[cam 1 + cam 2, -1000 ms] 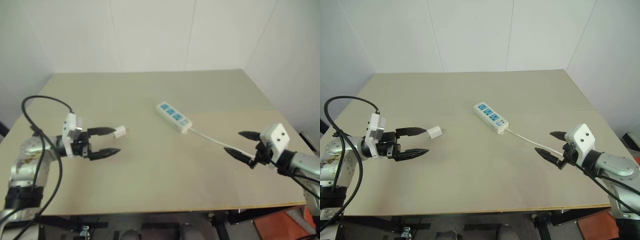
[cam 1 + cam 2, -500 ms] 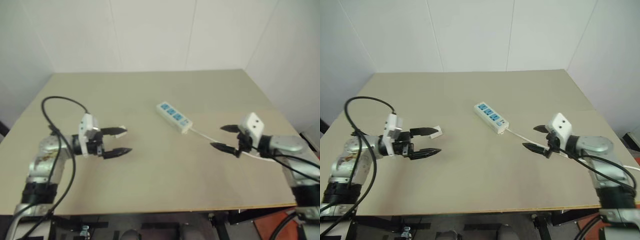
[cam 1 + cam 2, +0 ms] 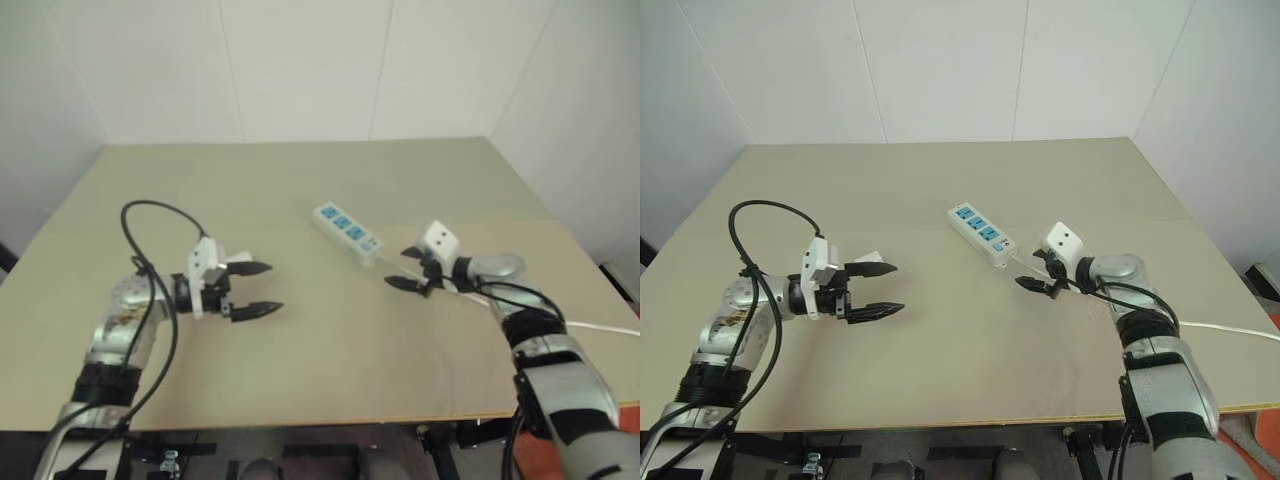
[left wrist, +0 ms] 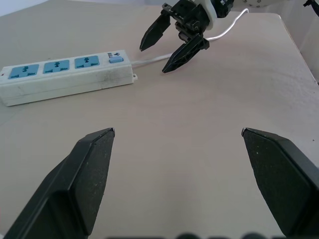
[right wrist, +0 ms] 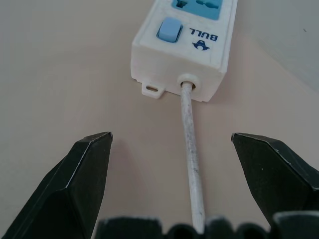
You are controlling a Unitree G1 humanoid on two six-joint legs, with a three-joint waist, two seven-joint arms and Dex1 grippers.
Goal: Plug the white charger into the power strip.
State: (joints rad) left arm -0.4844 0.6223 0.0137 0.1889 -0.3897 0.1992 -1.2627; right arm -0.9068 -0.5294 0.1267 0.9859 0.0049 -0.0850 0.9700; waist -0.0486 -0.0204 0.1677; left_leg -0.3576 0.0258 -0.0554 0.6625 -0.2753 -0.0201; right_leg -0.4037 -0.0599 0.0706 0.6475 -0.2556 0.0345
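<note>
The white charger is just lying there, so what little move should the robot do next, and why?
Probably ease the left gripper back, down and toward the far side of the table until the white charger sits between its open fingers, then close. The charger lies loose on the table beside the upper finger, unheld. The right gripper is open at the power strip's cord end.

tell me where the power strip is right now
In the head views the power strip lies diagonally on the table, right of centre. Its cord end faces the open right gripper, whose fingers straddle the cord just behind it.

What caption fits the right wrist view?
Open right tool straddling the cord at the power strip switch end.
</note>
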